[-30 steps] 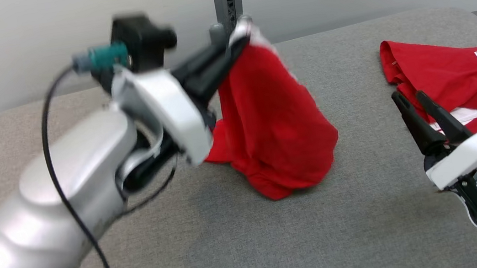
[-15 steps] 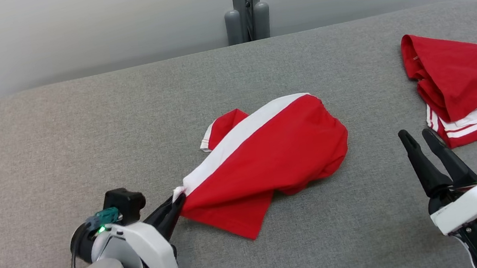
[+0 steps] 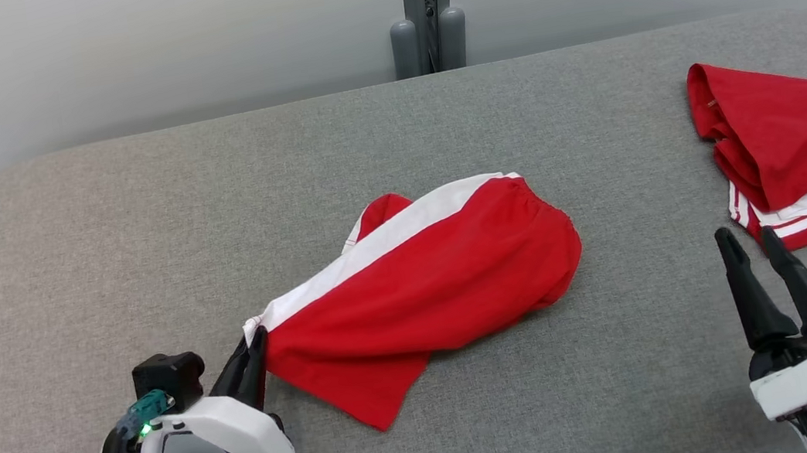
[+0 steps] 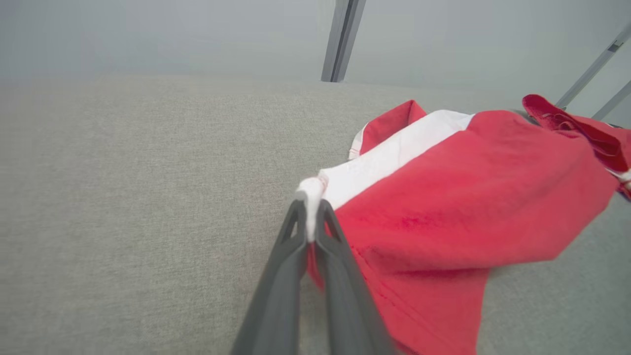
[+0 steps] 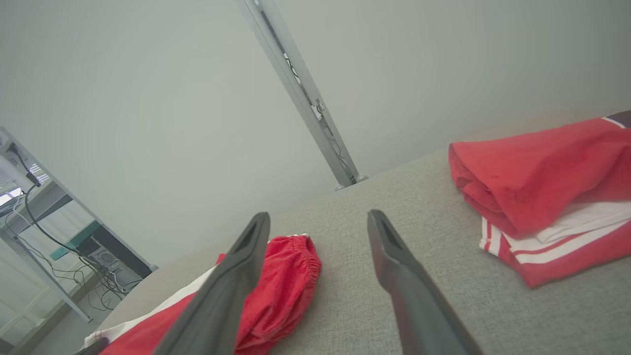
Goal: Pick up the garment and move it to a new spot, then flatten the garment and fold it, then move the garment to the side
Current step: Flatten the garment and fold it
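The garment [image 3: 442, 284] is a pair of red shorts with a white side stripe, lying crumpled in the middle of the grey table [image 3: 137, 215]. My left gripper [image 3: 254, 347] is shut on its white-striped corner at the near left end; the left wrist view shows the garment [image 4: 458, 197] with the white hem pinched between the two dark fingertips of the left gripper [image 4: 310, 209]. My right gripper [image 3: 750, 243] stands open at the lower right, away from the shorts, holding nothing. In the right wrist view the garment [image 5: 286, 281] lies behind the left finger of the open right gripper [image 5: 318, 222].
A folded red jersey [image 3: 798, 143] with white stripes and a dark number lies at the table's right edge, just beyond my right gripper; it is the red jersey [image 5: 542, 182] in the right wrist view. A grey post [image 3: 426, 13] rises behind the table's far edge.
My left gripper has come down from high over the table and drawn the garment's corner toward the near left, laying the shorts out on the surface. The head camera has shifted slightly.
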Controlling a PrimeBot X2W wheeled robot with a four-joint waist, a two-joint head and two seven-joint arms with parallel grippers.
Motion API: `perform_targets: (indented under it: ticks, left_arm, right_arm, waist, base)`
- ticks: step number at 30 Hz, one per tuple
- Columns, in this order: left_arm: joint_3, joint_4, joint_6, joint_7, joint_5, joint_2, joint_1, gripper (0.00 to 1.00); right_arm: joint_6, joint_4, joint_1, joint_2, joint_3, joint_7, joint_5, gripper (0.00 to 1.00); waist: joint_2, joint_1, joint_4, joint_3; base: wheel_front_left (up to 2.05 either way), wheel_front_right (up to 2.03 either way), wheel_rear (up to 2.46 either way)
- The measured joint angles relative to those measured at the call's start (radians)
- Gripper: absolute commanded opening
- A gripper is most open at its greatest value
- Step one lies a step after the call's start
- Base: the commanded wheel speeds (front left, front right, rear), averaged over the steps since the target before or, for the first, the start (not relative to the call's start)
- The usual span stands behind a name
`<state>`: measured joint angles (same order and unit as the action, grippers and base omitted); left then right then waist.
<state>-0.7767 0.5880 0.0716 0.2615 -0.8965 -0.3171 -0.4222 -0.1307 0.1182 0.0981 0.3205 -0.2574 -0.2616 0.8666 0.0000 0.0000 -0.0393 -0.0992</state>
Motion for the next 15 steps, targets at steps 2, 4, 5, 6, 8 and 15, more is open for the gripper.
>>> perform_targets:
  ticks: [2, 4, 5, 6, 8, 15]
  left_arm:
    - [0.053, -0.009, -0.010, 0.000, 0.042, 0.022, 0.030, 0.09]
    - [0.084, -0.004, -0.022, 0.000, 0.078, 0.043, 0.059, 0.73]
    - [0.095, 0.006, -0.031, 0.000, 0.088, 0.051, 0.069, 1.00]
    - [0.103, 0.014, -0.040, 0.000, 0.101, 0.056, 0.075, 1.00]
    - [0.131, 0.020, -0.053, 0.000, 0.125, 0.068, 0.075, 1.00]
    - [0.226, -0.002, -0.075, 0.000, 0.193, 0.101, 0.076, 1.00]
  right_arm:
    - [0.000, -0.002, -0.009, -0.012, 0.002, 0.000, -0.022, 1.00]
    - [0.000, -0.002, -0.009, -0.015, 0.006, 0.000, -0.044, 1.00]
    - [0.000, -0.002, -0.010, -0.018, 0.008, 0.000, -0.050, 1.00]
    - [0.000, -0.002, -0.010, -0.021, 0.010, 0.000, -0.052, 1.00]
    - [0.000, -0.002, -0.010, -0.022, 0.014, 0.000, -0.060, 1.00]
    - [0.000, -0.004, -0.007, -0.019, 0.019, 0.000, -0.065, 1.00]
  waist:
    - [0.0000, 0.0000, -0.001, 0.002]
    - [0.0000, 0.0000, -0.001, 0.004]
    - [0.0000, 0.0000, -0.001, 0.005]
    - [0.0000, 0.0000, -0.001, 0.005]
    - [0.0000, 0.0000, -0.001, 0.005]
    - [0.0000, 0.0000, 0.003, 0.006]
  base:
    - [0.00, 0.00, 0.00]
    - [0.00, 0.00, 0.00]
    - [0.00, 0.00, 0.00]
    - [0.00, 0.00, 0.00]
    - [0.00, 0.00, 0.00]
    - [0.00, 0.00, 0.00]
